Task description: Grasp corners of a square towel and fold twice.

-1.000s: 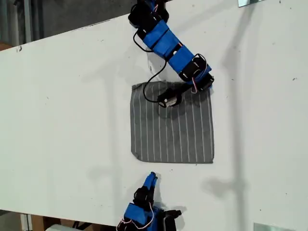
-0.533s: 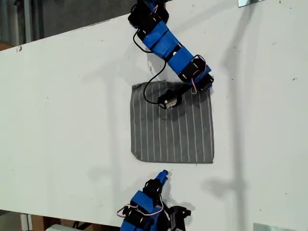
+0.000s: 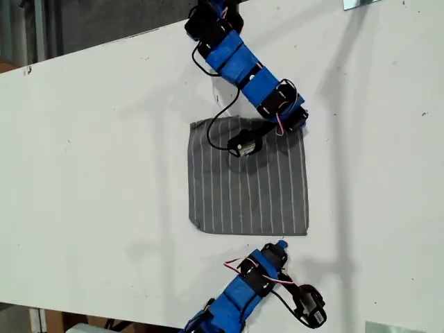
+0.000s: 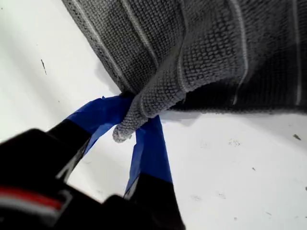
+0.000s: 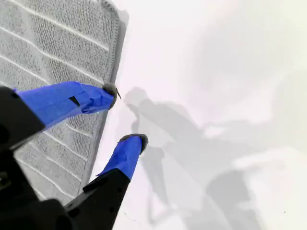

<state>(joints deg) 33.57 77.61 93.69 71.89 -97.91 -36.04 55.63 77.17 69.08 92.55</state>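
Observation:
The grey striped towel lies flat on the white table, seen mid-frame in the exterior view. My first gripper sits at the towel's upper right corner in the exterior view. In the first wrist view it is shut on that corner, and the cloth is bunched and lifted there. My second gripper hovers just off the towel's near edge, towards the exterior view's lower right. It is open, one finger over the towel and one over bare table, with a corner ahead.
The first arm's blue links and a black cable reach over the towel's far edge. The table edge runs along the exterior view's bottom. Metal brackets sit at that view's right corners.
My second arm has swung towards the exterior view's right and closer to the towel's near edge. The first arm and the towel have stayed put.

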